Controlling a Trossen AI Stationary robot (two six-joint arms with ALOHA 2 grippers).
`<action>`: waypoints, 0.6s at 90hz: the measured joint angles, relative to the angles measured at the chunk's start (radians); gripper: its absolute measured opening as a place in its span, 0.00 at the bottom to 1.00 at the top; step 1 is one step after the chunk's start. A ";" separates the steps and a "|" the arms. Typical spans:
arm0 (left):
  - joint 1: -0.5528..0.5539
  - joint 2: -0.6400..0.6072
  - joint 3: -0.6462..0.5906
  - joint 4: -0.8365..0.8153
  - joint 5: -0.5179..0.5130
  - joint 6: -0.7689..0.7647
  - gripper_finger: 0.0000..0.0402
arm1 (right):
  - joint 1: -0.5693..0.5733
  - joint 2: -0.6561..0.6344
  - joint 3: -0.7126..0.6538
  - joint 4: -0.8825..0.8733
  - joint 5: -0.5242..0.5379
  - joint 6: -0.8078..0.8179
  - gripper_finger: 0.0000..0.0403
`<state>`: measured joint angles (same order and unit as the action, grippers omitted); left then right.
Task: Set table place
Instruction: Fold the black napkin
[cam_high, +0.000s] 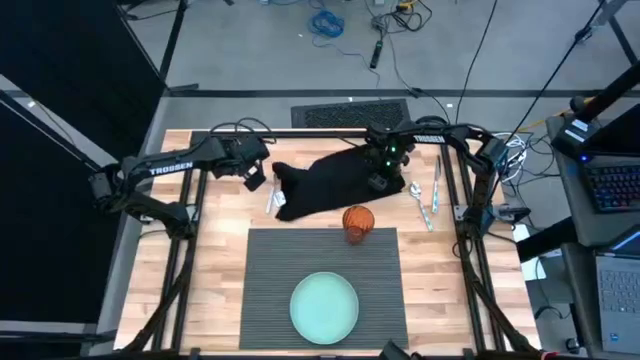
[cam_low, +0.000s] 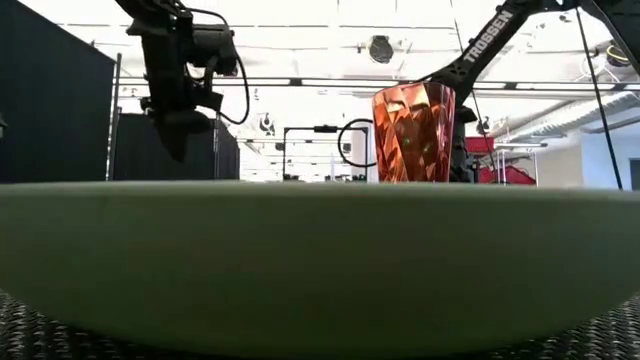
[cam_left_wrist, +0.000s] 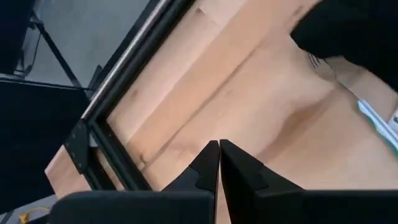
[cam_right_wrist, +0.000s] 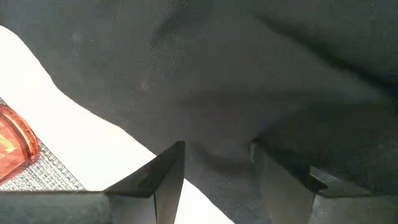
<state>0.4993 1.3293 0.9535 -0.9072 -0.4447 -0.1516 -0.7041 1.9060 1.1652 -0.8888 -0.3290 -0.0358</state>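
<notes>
Your placemat lies square on the counter.
Long axis runs left-to-right; right claw gapes over the napkin; left claw pinched closed.

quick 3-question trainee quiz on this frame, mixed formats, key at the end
1. True or false: the pale green plate lies on the dark grey placemat.
2. Which gripper is over the black napkin? A) left B) right C) neither
3. Fill in: the orange faceted cup stands at the placemat's ____ edge, away from the plate.

Key:
1. True.
2. B. The right gripper has its fingers open around a fold of napkin; the left gripper, fingers shut, is over bare wood.
3. Far.
</notes>
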 joint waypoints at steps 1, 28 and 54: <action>-0.001 0.000 0.000 0.006 0.009 0.003 0.00 | 0.000 0.000 0.000 0.000 0.000 0.000 0.44; -0.044 0.000 0.000 0.186 0.214 0.061 0.00 | 0.001 0.001 0.000 -0.003 -0.002 -0.003 0.44; -0.044 0.000 0.000 0.196 0.191 0.089 0.00 | 0.002 0.002 0.000 -0.041 -0.013 -0.011 0.44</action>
<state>0.4557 1.3296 0.9535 -0.7116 -0.2535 -0.0627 -0.7022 1.9076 1.1648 -0.9294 -0.3419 -0.0467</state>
